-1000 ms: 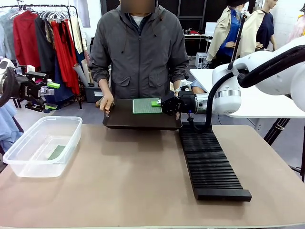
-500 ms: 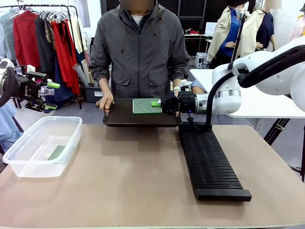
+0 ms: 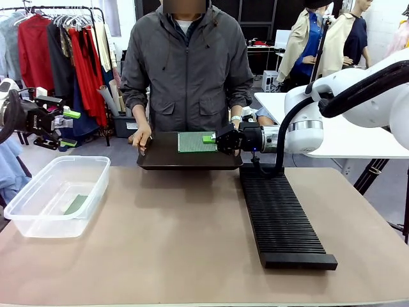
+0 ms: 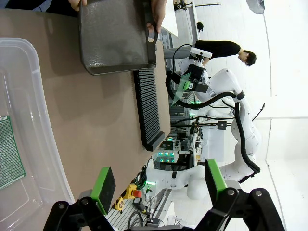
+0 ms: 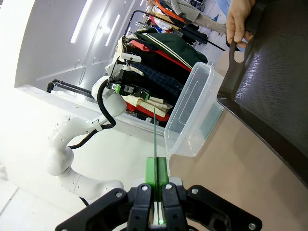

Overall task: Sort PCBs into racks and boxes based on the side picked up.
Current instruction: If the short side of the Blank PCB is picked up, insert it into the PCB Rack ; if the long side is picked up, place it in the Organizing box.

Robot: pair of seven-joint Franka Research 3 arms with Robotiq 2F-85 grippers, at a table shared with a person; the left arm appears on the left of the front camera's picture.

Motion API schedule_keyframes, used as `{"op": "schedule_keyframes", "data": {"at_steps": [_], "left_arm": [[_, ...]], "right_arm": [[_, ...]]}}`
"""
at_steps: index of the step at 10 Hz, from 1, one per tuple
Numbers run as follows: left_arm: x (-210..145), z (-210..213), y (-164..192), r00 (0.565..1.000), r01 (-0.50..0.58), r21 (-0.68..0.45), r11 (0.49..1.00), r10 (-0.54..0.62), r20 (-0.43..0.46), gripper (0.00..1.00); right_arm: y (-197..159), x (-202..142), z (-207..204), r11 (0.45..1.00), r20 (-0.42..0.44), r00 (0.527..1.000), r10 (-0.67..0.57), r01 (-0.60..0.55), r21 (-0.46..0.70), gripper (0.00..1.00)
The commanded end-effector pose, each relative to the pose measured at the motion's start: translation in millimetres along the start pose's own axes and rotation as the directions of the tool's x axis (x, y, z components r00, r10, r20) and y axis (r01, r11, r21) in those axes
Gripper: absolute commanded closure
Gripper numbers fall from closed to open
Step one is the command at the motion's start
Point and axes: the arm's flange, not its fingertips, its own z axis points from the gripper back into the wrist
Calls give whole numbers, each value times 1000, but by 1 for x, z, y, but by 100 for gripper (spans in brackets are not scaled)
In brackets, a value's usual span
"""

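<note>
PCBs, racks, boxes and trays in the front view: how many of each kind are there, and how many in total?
PCBs: 2 (one held by the right end effector, one in the box)
Rack: 1
Box: 1
Tray: 1
Total: 5

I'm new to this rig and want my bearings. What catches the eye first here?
The right gripper, shut on the edge of a green PCB, over the black tray that a person's hand holds at the far side. Then the long black slotted rack at right, and the clear tub at left with a second PCB lying inside.
</note>
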Motion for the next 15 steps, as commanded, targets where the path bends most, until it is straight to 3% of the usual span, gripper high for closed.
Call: {"op": "schedule_keyframes", "data": {"at_steps": [1,3,6,10,15], "left_arm": [[-2,1,-2,1000,4,12,1000,-4,2,3],[-2,1,-2,1000,4,12,1000,-4,2,3],[-2,1,-2,1000,4,12,1000,-4,2,3],[-2,1,-2,1000,4,12,1000,-4,2,3],[-2,1,-2,1000,4,12,1000,-4,2,3]], "right_arm": [[0,0,0,1000,0,1000,0,0,0,100],[-2,3,9,992,-10,994,113,-113,51,100],[6,7,42,985,-3,988,157,-156,70,100],[7,18,116,974,-9,975,223,-223,37,100],[-8,18,201,911,1,911,412,-412,4,100]]}}
